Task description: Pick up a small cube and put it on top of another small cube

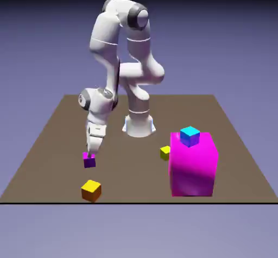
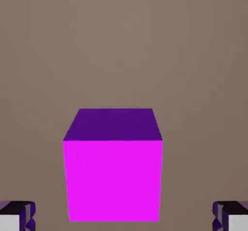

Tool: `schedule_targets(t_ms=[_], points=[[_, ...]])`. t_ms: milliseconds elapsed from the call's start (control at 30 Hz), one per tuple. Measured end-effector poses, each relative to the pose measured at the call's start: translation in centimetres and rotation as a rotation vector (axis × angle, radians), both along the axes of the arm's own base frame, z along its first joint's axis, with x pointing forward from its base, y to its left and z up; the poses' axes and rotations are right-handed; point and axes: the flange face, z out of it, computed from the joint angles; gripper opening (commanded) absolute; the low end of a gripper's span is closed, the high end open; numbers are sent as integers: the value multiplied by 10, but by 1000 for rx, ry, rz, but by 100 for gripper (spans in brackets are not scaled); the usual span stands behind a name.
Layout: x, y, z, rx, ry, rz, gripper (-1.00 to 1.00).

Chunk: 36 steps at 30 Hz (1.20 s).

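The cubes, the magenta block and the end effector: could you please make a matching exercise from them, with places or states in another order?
1. magenta cube
2. cyan cube
3. orange cube
4. end effector

A. on top of the big magenta block
B. open, its fingertips apart
C. between the open fingertips in the hand view, dark purple on its side
D. near the table's front edge, yellow on top

Pairs: 1-C, 2-A, 3-D, 4-B

Brown table point(image 1: 133, 175) bears: purple cube point(image 1: 89, 161) and, nearer front edge, orange cube point(image 1: 91, 191) at the exterior view's left; yellow cube point(image 1: 165, 153) by magenta block point(image 1: 191, 170) at its right
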Motion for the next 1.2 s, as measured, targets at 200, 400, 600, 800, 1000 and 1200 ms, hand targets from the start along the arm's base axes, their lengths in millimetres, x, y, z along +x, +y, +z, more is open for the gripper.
schedule_targets(t_ms=[200, 400, 600, 800, 1000, 1200], points=[[-1, -3, -25, 15, 3, 2, 0], [-6, -5, -44, 45, 12, 0, -100], [-1, -3, -21, 10, 2, 2, -100], [-1, 1, 3, 1, 1, -1, -100], [-7, 7, 22, 34, 10, -2, -100], [25, 0, 33, 6, 20, 21, -100]])
